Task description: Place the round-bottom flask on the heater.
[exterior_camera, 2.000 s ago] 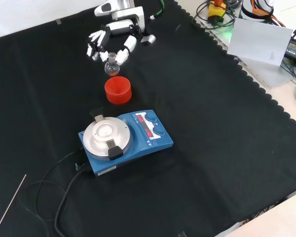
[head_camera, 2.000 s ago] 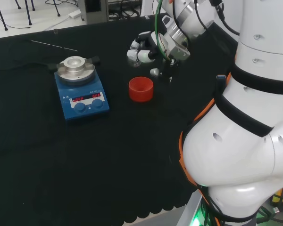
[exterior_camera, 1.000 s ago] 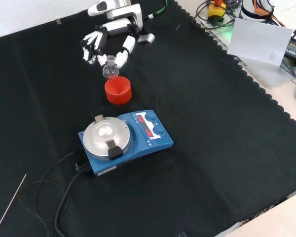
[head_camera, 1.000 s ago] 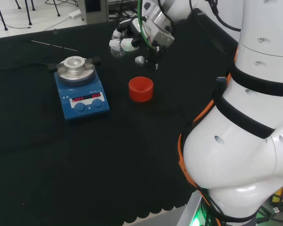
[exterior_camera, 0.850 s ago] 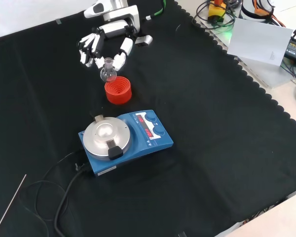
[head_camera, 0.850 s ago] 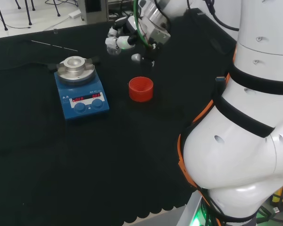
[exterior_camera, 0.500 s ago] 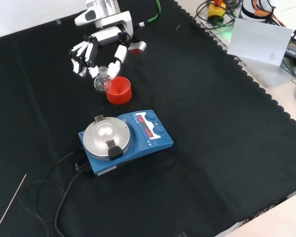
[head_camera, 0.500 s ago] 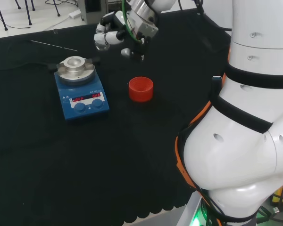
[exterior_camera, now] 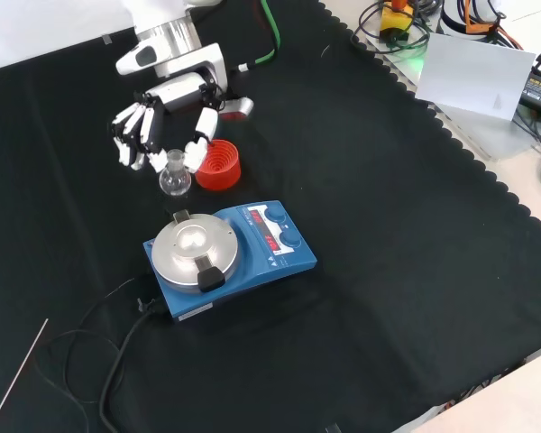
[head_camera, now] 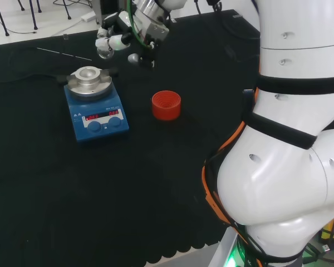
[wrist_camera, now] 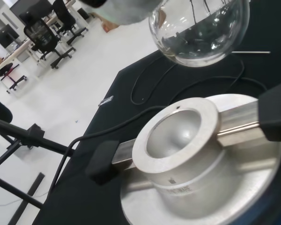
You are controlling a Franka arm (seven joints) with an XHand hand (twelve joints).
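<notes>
Moved off the red ribbed stand, fingers pinching the empty round-bottom flask beside the heater.

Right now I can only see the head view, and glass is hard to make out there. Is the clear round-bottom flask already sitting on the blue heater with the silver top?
Observer: No. In the wrist view the clear round-bottom flask hangs in the air, apart from the hollow metal block on top of the blue heater.
Visitor: Is the hand really gripping it?
Observer: Yes. The front view shows the black and white hand with its fingers curled round the flask's neck and the bulb hanging below.
Visitor: And that red cup?
Observer: The front view looks down into it. It is a red ribbed ring, a stand, with nothing on it.
</notes>
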